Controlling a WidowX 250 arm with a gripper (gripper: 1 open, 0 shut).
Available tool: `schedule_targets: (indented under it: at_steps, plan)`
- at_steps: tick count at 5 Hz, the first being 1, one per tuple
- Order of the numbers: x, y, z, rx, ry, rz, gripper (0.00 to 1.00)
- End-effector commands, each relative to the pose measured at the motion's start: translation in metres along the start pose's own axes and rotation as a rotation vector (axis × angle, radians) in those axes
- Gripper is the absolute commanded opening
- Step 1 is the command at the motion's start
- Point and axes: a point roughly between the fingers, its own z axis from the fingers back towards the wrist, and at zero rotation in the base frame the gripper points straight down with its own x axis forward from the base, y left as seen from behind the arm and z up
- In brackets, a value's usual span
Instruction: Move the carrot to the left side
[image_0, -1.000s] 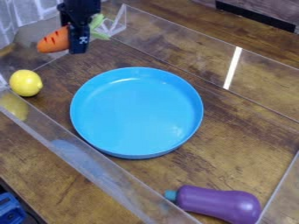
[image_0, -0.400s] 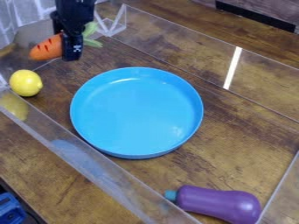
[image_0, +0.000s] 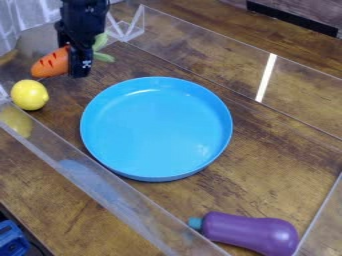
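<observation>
The orange carrot (image_0: 50, 65) lies across the black gripper (image_0: 80, 66) at the far left of the wooden table. Its orange body sticks out to the left of the fingers, and its light green stub (image_0: 102, 57) shows on their right. The gripper points down and is shut on the carrot's middle. The carrot hangs low, just above the wood, behind the yellow ball. Whether it touches the table cannot be told.
A yellow ball (image_0: 28, 95) rests at the left edge, just in front of the carrot. A large blue plate (image_0: 100, 135) fills the middle. A purple eggplant (image_0: 251, 233) lies at the front right. Clear plastic walls (image_0: 80, 180) border the table.
The gripper has come down and toward the camera with the carrot in it, closer to the yellow ball. The plate, the ball and the eggplant have not moved.
</observation>
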Motion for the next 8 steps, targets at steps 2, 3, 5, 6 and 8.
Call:
schedule_targets:
  at_steps: [2, 3, 5, 6, 8]
  plan:
    - [0.013, 0.001, 0.004, 0.026, -0.046, -0.003, 0.00]
    - [0.023, 0.007, 0.007, 0.033, -0.057, 0.035, 0.00]
    - [0.031, 0.010, 0.002, 0.029, -0.071, 0.060, 0.00]
    - [0.030, 0.012, 0.002, 0.027, -0.079, 0.073, 1.00]
    - [0.027, 0.016, 0.005, 0.034, -0.098, 0.113, 0.00]
